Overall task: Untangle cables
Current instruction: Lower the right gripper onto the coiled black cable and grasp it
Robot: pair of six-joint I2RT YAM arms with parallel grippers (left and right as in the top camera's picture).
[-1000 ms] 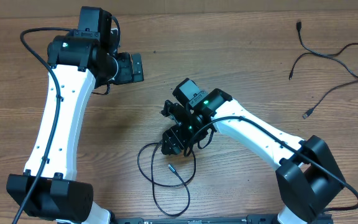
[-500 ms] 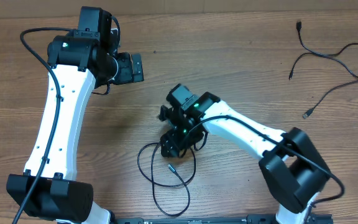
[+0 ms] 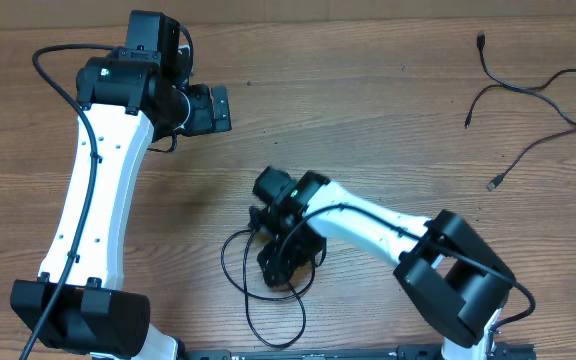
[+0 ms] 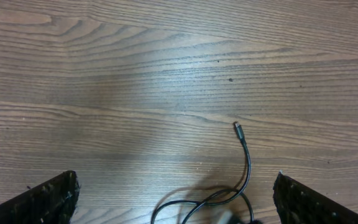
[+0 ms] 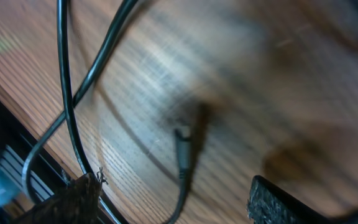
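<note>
The left hand (image 4: 176, 186) is held wide open above the bench (image 4: 135, 74). The right hand (image 5: 176, 194) is spread open over the cables (image 5: 63, 93), a plug (image 5: 181, 146) between its fingers.

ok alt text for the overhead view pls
The right hand hangs, jaws apart, over a loose loop of thin black cable near the table's front edge. The left hand sits open at the upper left over bare wood; more cables lie at far right.
</note>
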